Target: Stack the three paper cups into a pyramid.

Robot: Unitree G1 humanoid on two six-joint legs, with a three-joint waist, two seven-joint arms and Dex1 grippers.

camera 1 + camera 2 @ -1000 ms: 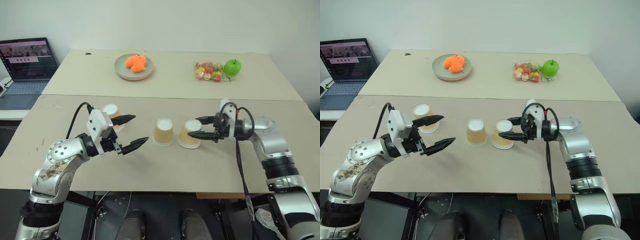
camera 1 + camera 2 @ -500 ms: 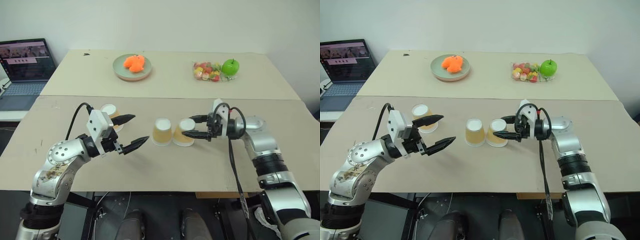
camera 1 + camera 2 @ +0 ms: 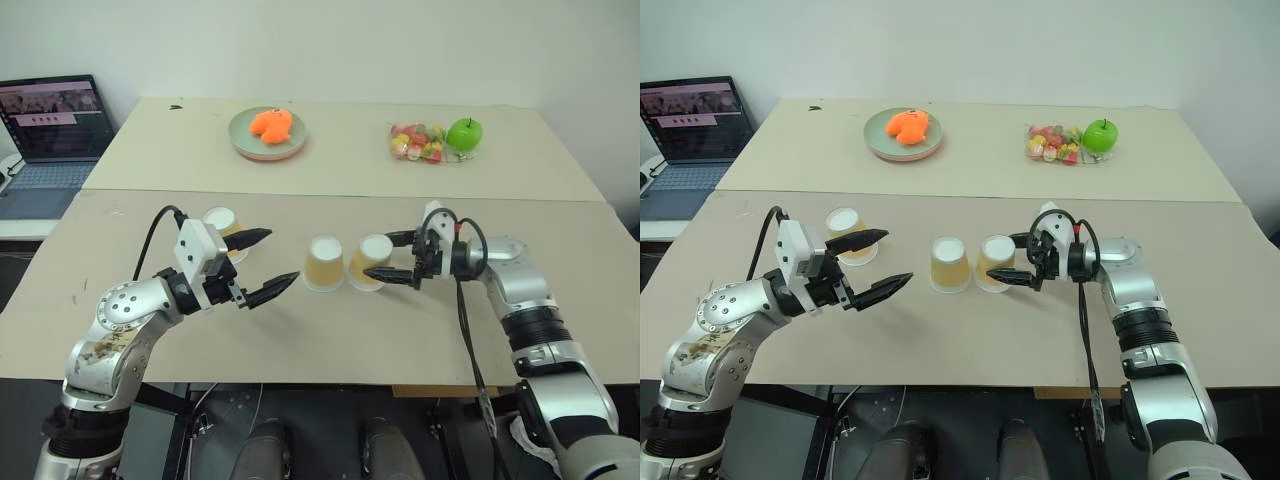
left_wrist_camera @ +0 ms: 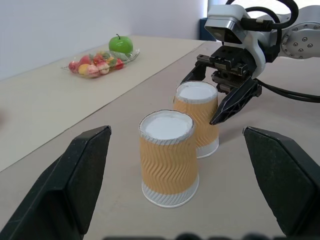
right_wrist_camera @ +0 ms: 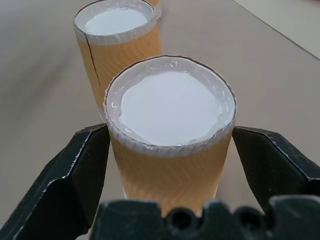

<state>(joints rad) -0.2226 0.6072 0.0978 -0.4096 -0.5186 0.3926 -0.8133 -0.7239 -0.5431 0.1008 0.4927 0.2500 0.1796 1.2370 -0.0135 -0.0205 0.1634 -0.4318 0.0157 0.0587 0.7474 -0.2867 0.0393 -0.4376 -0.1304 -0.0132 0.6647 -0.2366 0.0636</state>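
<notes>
Cups are the matter here: three small tapered paper cups with yellow-orange ribbed sides and white bases, all upside down on the pale bench (image 3: 420,330). The right end effector (image 3: 400,256) has just let go of the cup it carried (image 3: 369,262); a second ago its black fingers were clenched on this cup, and now they stand apart on both sides of it with a visible gap. This cup now sits on the bench just beside the middle cup (image 3: 325,263), which it was clearly apart from before, so the bottom row of the pyramid looks finished. The third cup (image 3: 222,224) stands behind the left end effector (image 3: 262,264), whose fingers are spread wide and hold nothing. I judge this cup must go on top next.
</notes>
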